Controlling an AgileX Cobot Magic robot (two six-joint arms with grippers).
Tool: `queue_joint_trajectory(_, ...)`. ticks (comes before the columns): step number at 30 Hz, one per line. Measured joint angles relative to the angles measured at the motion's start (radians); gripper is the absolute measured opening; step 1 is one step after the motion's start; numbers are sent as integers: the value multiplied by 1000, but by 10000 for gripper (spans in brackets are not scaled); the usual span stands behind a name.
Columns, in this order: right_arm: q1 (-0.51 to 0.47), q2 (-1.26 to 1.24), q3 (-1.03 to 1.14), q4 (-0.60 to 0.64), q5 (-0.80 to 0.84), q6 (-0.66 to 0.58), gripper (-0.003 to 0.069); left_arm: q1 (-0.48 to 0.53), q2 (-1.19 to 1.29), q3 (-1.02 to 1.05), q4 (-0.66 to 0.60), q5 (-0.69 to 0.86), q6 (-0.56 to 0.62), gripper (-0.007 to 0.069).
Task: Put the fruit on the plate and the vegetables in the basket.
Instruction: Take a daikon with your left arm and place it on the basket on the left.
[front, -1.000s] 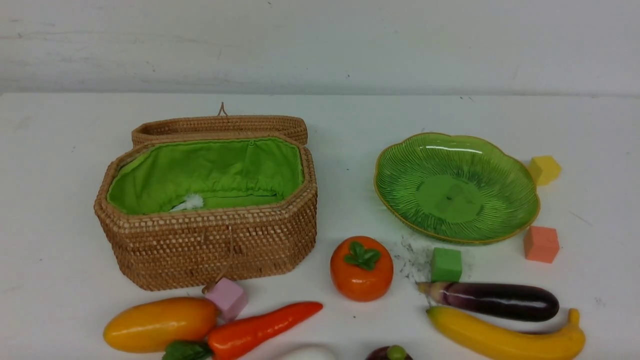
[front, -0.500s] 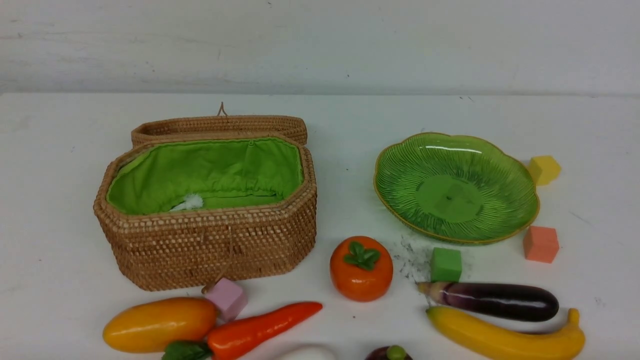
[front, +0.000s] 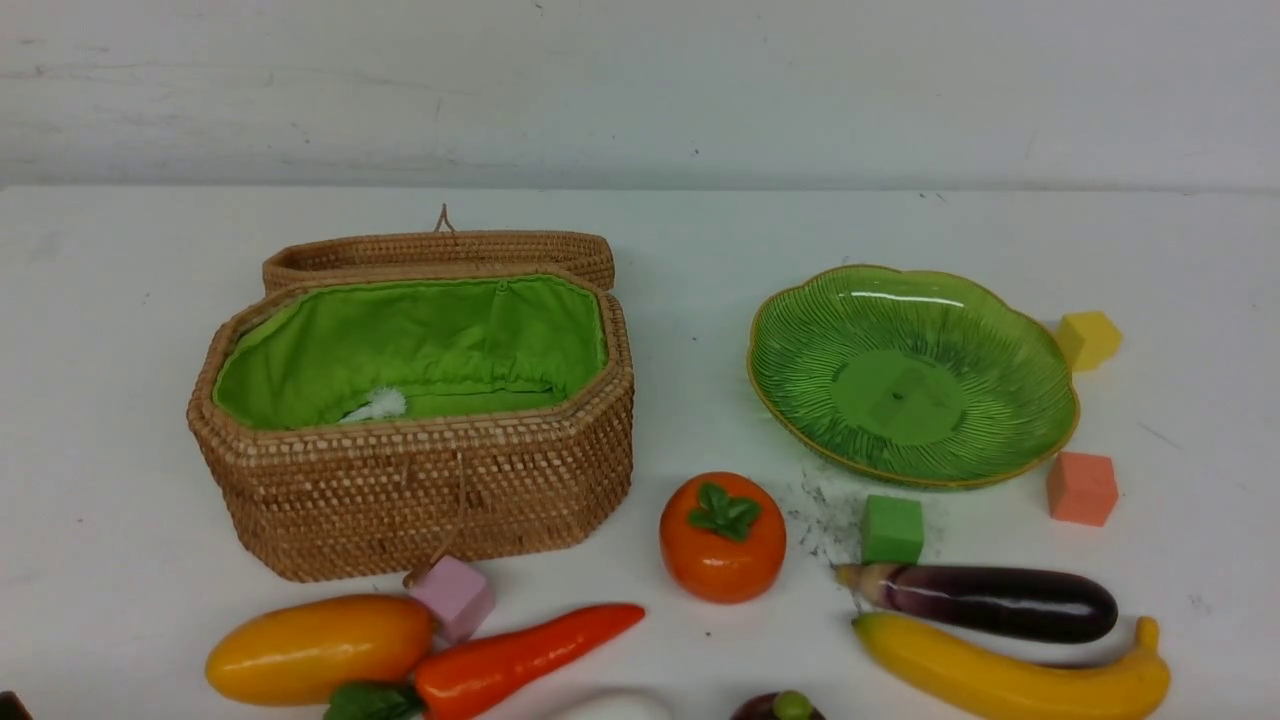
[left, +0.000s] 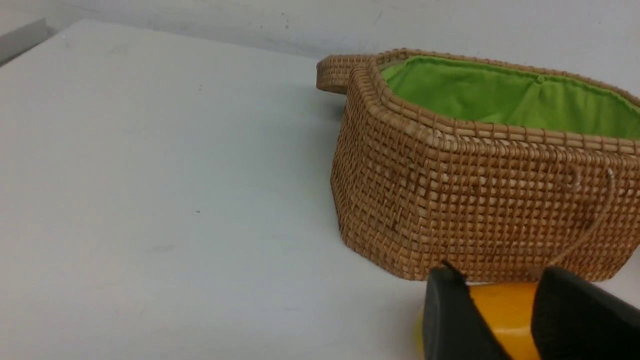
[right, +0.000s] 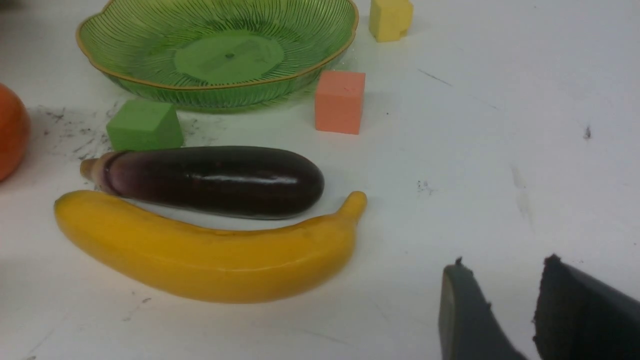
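The open basket stands left and the green plate right; nothing lies on the plate. In front lie the mango, carrot, persimmon, eggplant and banana. The radish and mangosteen are cut by the near edge. My left gripper is open, and the mango shows through its gap with the basket beyond. My right gripper is open over bare table, beside the banana's stem end.
Foam cubes lie about: pink against the basket's cord loop, green and salmon at the plate's near rim, yellow to its right. The basket lid lies back behind it. A wall runs behind the table.
A dark sliver has come into the front view's bottom-left corner. The fruit, vegetables, basket and plate have not moved.
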Motion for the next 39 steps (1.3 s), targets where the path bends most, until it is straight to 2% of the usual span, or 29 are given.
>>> queue_joint_trajectory(3, 0, 0, 0, 0, 0, 0, 242, 0, 0, 1, 0, -33, -1, 239)
queue_joint_trajectory(8, 0, 0, 0, 0, 0, 0, 242, 0, 0, 1, -89, -248, -126, 239)
queue_joint_trajectory(14, 0, 0, 0, 0, 0, 0, 242, 0, 0, 1, -135, -465, -185, 239)
queue_joint_trajectory(20, 0, 0, 0, 0, 0, 0, 242, 0, 0, -99, -137, -462, -189, 239)
queue_joint_trajectory(25, 0, 0, 0, 0, 0, 0, 242, 0, 80, -310, -143, -360, -197, 239)
queue_joint_trajectory(31, 0, 0, 0, 0, 0, 0, 242, 0, 322, -599, -163, -30, -259, 239)
queue_joint_trajectory(36, 0, 0, 0, 0, 0, 0, 242, 0, 492, -655, -157, 263, -263, 239)
queue_joint_trajectory(39, 0, 0, 0, 0, 0, 0, 242, 0, 560, -655, -132, 354, -259, 239)
